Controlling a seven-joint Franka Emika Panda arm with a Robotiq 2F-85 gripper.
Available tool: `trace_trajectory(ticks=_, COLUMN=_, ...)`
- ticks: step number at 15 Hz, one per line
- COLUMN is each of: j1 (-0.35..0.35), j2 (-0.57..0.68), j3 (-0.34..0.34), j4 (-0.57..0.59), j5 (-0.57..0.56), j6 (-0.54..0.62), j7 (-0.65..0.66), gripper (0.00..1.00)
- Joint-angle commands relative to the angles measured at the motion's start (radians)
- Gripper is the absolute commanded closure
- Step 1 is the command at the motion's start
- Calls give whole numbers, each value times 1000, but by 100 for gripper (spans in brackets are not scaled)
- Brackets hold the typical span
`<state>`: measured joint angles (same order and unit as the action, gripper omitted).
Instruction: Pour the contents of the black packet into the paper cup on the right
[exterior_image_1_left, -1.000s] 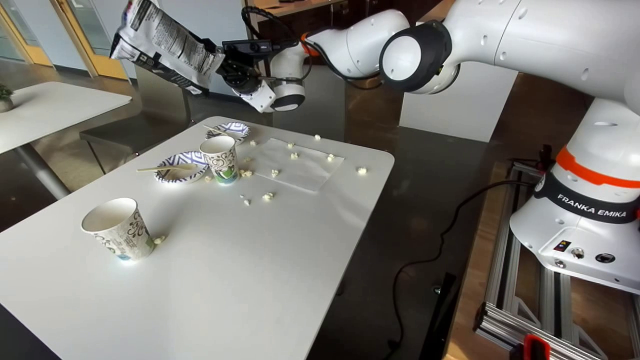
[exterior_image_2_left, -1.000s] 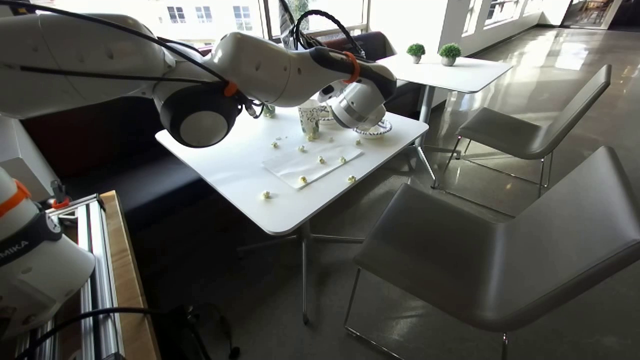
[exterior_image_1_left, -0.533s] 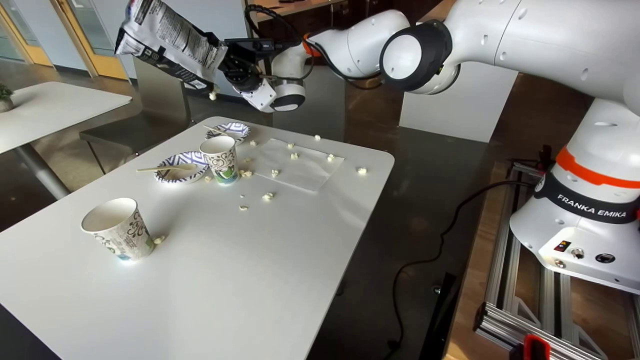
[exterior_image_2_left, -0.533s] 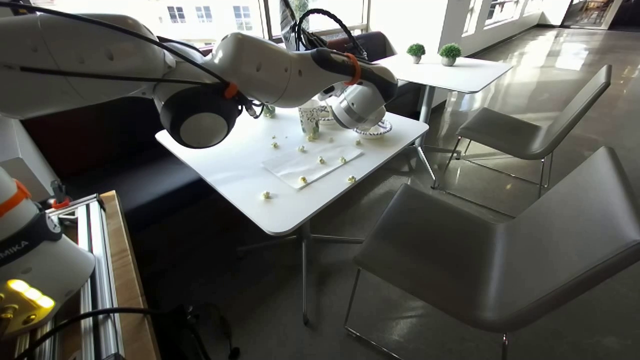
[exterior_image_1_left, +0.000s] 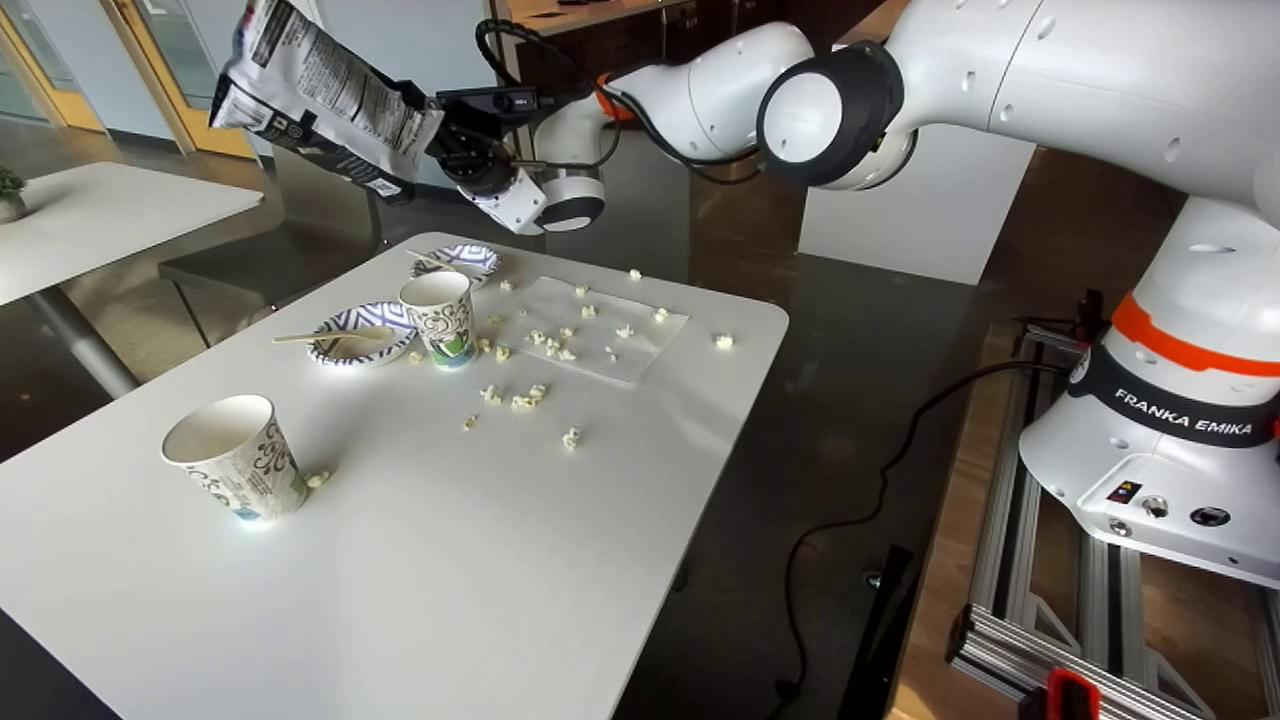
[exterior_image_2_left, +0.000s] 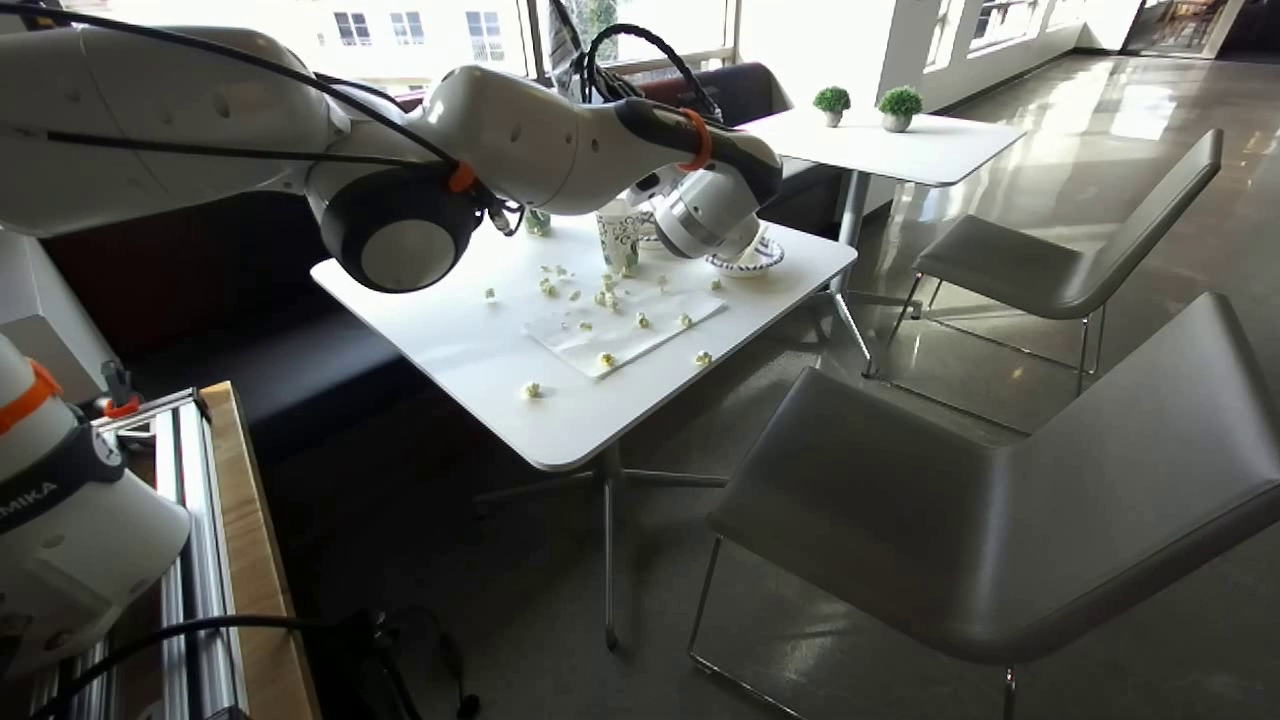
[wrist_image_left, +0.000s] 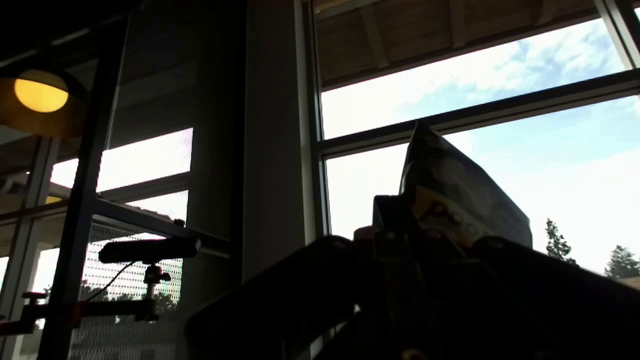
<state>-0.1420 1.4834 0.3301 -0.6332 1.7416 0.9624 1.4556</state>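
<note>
My gripper (exterior_image_1_left: 428, 112) is shut on one end of the black packet (exterior_image_1_left: 325, 100), high over the table. The packet slants, its gripped end lower than its free end; in an exterior view its silver back with dark print shows. In the wrist view the packet (wrist_image_left: 450, 195) is a dark shape with yellow lettering beyond the dark fingers. The paper cup on the right (exterior_image_1_left: 443, 325) stands upright beside the plates, below and right of the packet in that exterior view; its bottom inside is hidden. The contents, whitish popcorn bits (exterior_image_1_left: 550, 345), lie scattered around the cup and on a white sheet.
Another paper cup (exterior_image_1_left: 240, 465) stands nearer the front left, a bit of popcorn at its base. Two patterned paper plates, a nearer plate (exterior_image_1_left: 325, 350) and a farther plate (exterior_image_1_left: 487, 258), hold wooden utensils. The white sheet (exterior_image_1_left: 635, 365) lies flat. Grey chairs (exterior_image_2_left: 880, 500) stand beside the table.
Several more popcorn bits have landed on the table and sheet. A bit at the packet's lower corner half a second ago is gone from there. The packet has shifted right, then back left.
</note>
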Motion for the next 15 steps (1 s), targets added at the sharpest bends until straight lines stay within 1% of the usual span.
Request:
trace_trajectory(ticks=1, j1=12, j2=-2, j3=-21, j4=-10, j5=-3, j6=42, j7=39, gripper=100)
trace_trajectory(ticks=2, j1=16, j2=-6, j3=-34, j4=-11, j5=-10, j6=63, j7=46, gripper=100)
trace_trajectory(ticks=3, j1=37, j2=3, j3=-82, j4=27, j5=-16, j6=93, j7=90, gripper=100)
trace_trajectory(ticks=4, j1=46, j2=9, j3=-96, j4=49, j5=-27, j6=121, j7=118, gripper=100)
trace_trajectory(ticks=7, j1=70, j2=5, j3=-119, j4=115, j5=-48, j6=175, j7=260, gripper=100)
trace_trajectory(ticks=12, j1=101, j2=-65, j3=-166, j4=122, j5=-104, j6=220, j7=453, gripper=100)
trace_trajectory(ticks=13, j1=101, j2=-91, j3=-148, j4=95, j5=-151, j6=237, j7=471, gripper=100)
trace_trajectory(ticks=15, j1=125, j2=-109, j3=-157, j4=97, j5=-213, j6=265, j7=509, gripper=100)
